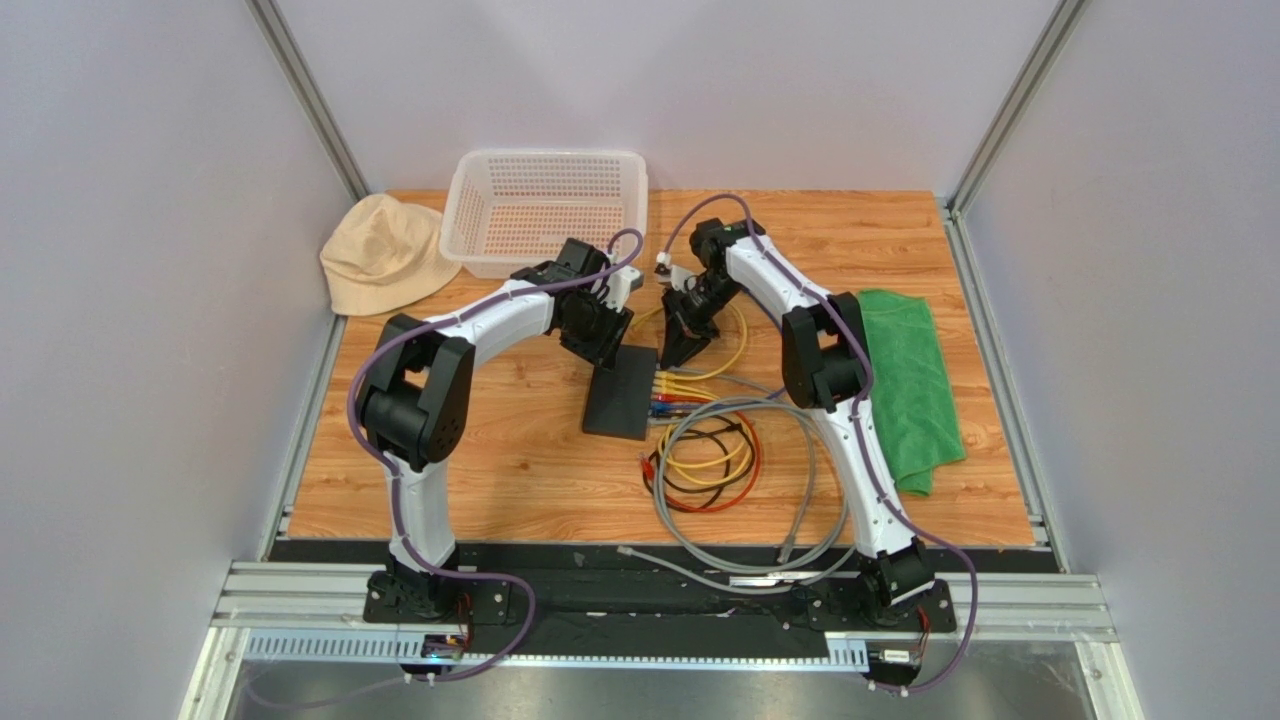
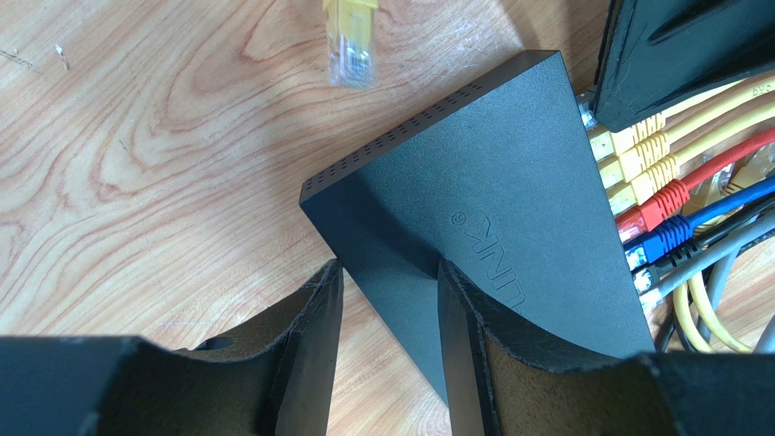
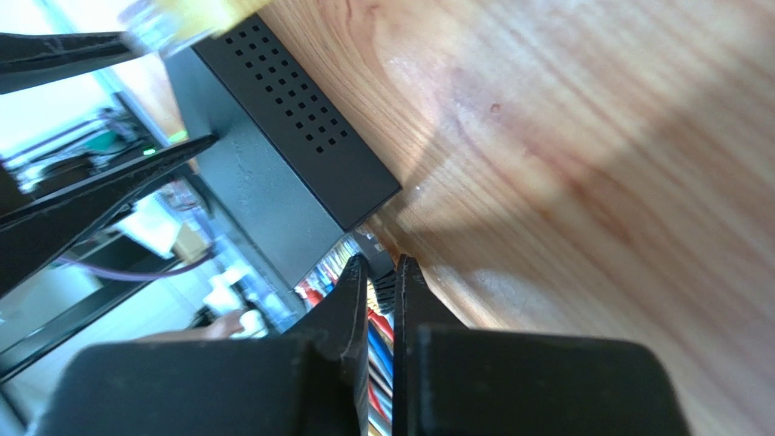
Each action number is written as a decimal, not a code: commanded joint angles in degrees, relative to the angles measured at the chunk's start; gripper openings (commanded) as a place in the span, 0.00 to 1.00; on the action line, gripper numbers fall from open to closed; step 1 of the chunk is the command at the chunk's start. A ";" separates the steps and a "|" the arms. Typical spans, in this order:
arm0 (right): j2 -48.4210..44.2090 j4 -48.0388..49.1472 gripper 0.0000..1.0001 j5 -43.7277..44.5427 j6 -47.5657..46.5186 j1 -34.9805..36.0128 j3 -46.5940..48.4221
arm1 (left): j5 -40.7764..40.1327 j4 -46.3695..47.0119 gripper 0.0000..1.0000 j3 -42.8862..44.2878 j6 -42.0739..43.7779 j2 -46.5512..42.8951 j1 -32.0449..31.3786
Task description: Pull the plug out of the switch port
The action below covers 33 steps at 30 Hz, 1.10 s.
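1. Two arms were bent over the wooden table (image 1: 496, 450), and their grippers were both at the switch (image 1: 619, 398), which lay flat near the middle of the table.
2. The left gripper (image 2: 387, 272) had its jaws half open, astride the far corner of the switch. One finger was beside the edge and the other was over the black top. Whether it pressed on the box could not be told.
3. The right gripper (image 3: 382, 263) was at the side of the switch with the ports, just above the plugs. Its jaws were closed to a thin slit. Something dark sat in the slit, but what it was could not be told.
4. In the ports sat three yellow plugs (image 2: 628, 168), one red plug (image 2: 657, 207), one blue plug (image 2: 666, 236) and then a black plug and a grey plug (image 2: 650, 277).
5. One loose yellow plug (image 2: 350, 45) showed beyond the far corner of the switch, in no port.
6. A coil of cables (image 1: 706, 458) lay just beside the switch, toward the arm bases.
7. A white basket (image 1: 549, 158) and a beige hat (image 1: 383, 255) were at the far edge, and a green cloth (image 1: 909, 383) was at the right.
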 commanded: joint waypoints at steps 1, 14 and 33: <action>2.66 6.78 0.00 19.02 -0.30 5.54 -2.64 | 0.96 -1.50 0.50 -0.86 2.07 2.30 -2.07; -1.56 2.21 0.00 20.44 -8.91 0.71 -13.10 | 0.52 -0.88 0.49 -1.21 1.63 2.03 -2.07; 0.98 -12.21 0.00 9.45 -26.67 -4.57 -4.50 | -0.54 -0.36 0.48 -1.30 1.90 0.90 -2.51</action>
